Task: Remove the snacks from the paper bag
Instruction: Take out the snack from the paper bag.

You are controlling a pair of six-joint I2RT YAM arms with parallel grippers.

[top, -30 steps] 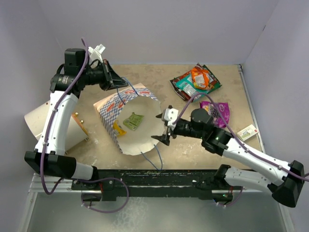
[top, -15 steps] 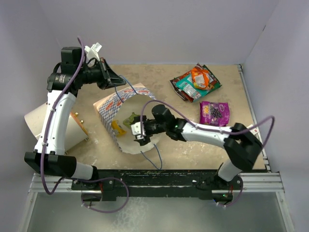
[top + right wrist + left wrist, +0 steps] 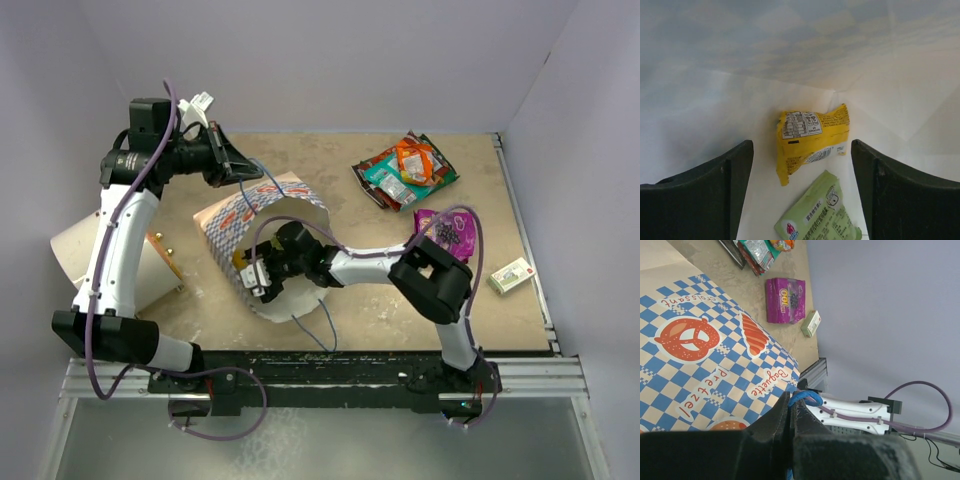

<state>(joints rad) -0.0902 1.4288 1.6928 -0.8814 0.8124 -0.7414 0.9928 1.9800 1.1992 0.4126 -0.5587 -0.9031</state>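
Right gripper (image 3: pixel 258 275) now reaches inside the blue-checked white paper bag (image 3: pixel 235 215), fingers (image 3: pixel 735 175) wide and empty. A yellow foil packet (image 3: pixel 812 137) lies at 12 o'clock, ready for grasping. Left gripper (image 3: pixel 791 410) pinches the blue cord handle (image 3: pixel 805 399).

I am driving a robot test cell in a lab. Plain lilac walls (image 3: pixel 330 60) box in the space beyond and to either side of my left pincer (image 3: pixel 238 168). Below it lies a sandy tabletop (image 3: pixel 380 310), and nearer me an aluminium rail (image 3: pixel 540 372) carries the bolted arm bases and loose purple cables (image 3: pixel 922 383).
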